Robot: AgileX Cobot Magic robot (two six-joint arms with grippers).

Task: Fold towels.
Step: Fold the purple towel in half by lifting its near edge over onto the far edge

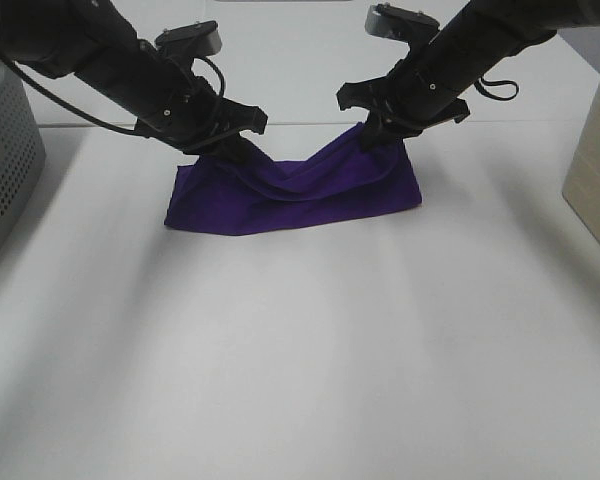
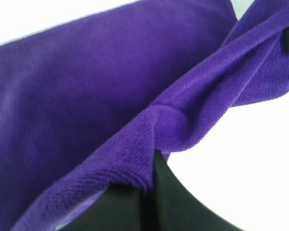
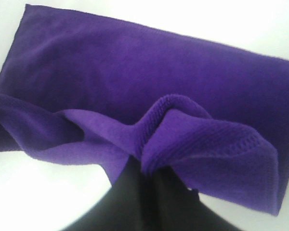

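On the white tabletop (image 1: 300,350): a deep purple soft microfibre towel (image 1: 310,200) lies toward the far side, roughly midway between the two black arms.
Towel's lay: the near part rests flat as a long strip running left to right. The far edge is lifted off the surface at both ends and sags in a shallow dip between them.
Left end effector (image 1: 223,148): clamped narrow on the towel's left raised corner, low over the tabletop, with cloth draping down from it onto the flat part.
Right end effector (image 1: 382,133): likewise pinched tight on the towel's right raised corner, a little higher than its partner as I see it.
Left arm's close view: the dark fingers (image 2: 178,207) meet at the left end effector's tip (image 2: 152,168) with a thick rolled hem of the towel (image 2: 86,82) squeezed between them. A taut band of cloth stretches away toward the other arm.
Right arm's close view: the right end effector's tip (image 3: 151,175) grips a bunched, ribbed hem of the towel (image 3: 135,72). The flat layer spreads out beneath it, and a twisted band runs off to the side.
Left edge of the scene: a grey perforated plastic basket (image 1: 5,150) stands well apart from the towel.
Right edge of the scene: a pale beige box-like block (image 1: 595,170), only partly in sight, also stands well clear of the cloth.
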